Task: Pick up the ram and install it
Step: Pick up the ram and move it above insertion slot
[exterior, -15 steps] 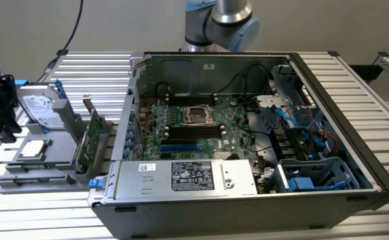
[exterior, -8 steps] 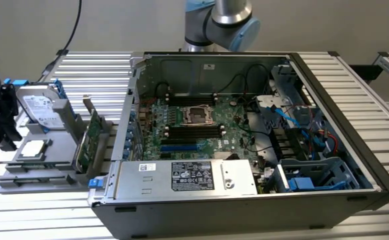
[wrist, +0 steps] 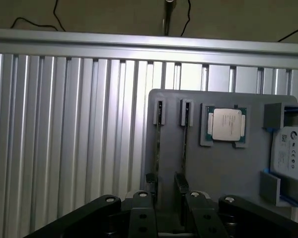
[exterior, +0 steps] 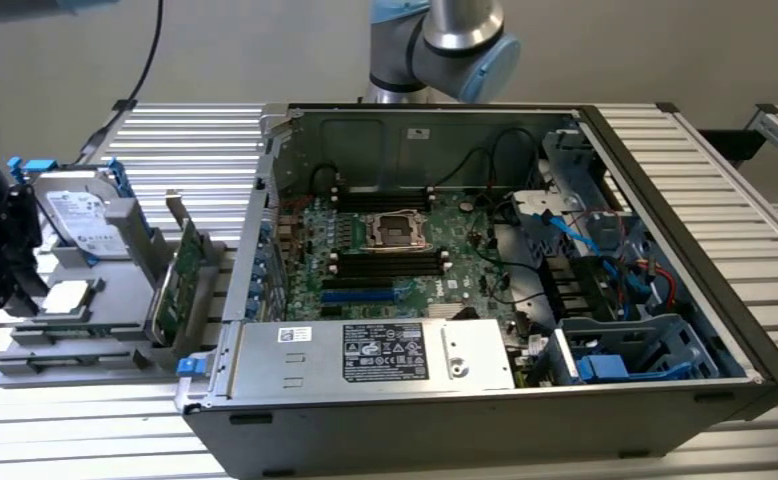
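— Where's the gripper (wrist: 166, 182)?
— Over the gray tray (wrist: 223, 173), jaws apart, gripping nothing.
— And the ram (wrist: 157, 144)?
— On edge in the tray, its long axis running from its clip toward the gripper, with a second stick (wrist: 184, 144) just beside it. A bare ribbed table (wrist: 64, 139) flanks the tray's edge. The open case (exterior: 469, 440) sits right beside the tray.

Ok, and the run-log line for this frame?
phase: pre-grasp | gripper: above tray, jaws open, nothing held | ram: on edge in tray holder, under the jaws | processor chip: flat on tray
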`<state>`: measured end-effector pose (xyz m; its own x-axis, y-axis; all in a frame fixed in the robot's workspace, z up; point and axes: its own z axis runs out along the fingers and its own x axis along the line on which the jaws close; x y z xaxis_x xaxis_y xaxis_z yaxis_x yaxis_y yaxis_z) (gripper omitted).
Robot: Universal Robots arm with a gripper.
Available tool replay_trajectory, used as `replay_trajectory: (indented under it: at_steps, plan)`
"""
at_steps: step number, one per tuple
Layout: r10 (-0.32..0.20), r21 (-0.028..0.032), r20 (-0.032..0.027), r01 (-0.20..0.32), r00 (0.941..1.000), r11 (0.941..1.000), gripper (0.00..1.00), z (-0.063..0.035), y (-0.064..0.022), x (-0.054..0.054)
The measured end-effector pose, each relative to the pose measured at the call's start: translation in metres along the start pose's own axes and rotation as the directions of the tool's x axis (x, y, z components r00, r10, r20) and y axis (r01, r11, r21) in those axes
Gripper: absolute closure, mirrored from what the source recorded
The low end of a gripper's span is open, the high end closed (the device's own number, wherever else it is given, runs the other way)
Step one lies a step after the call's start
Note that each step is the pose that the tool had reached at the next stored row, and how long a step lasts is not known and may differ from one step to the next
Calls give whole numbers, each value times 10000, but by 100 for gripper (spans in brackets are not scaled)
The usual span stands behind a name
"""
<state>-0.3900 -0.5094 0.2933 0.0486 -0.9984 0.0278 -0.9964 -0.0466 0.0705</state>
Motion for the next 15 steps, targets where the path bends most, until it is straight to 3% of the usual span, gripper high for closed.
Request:
replay_trajectory:
  at_steps: [15]
  plan:
    - [-1, 0, 0, 1, 10000, 10000, 70, 274, -18, 35]
